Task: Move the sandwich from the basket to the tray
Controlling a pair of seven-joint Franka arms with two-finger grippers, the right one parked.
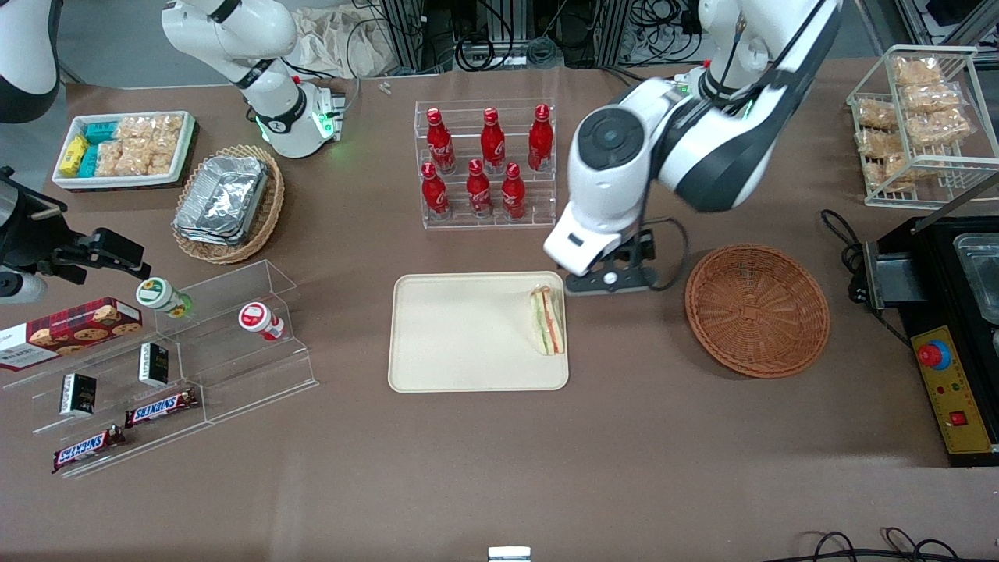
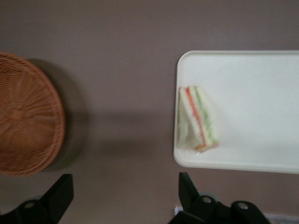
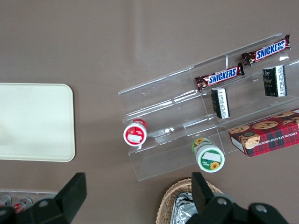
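Observation:
The sandwich (image 1: 548, 320) lies on the cream tray (image 1: 468, 343), at the tray's edge nearest the basket; it also shows in the left wrist view (image 2: 198, 123) on the tray (image 2: 252, 84). The reddish-brown wicker basket (image 1: 757, 310) stands empty toward the working arm's end of the table and shows in the wrist view (image 2: 23, 126). My left gripper (image 1: 614, 275) hangs over the bare table between tray and basket, slightly farther from the front camera than the sandwich. It is open and empty (image 2: 124, 184), with its fingers wide apart.
A clear rack of red bottles (image 1: 488, 164) stands farther from the front camera than the tray. A tan basket with foil containers (image 1: 228, 201) and a clear snack shelf (image 1: 172, 367) lie toward the parked arm's end. A black machine (image 1: 952, 328) stands beside the wicker basket.

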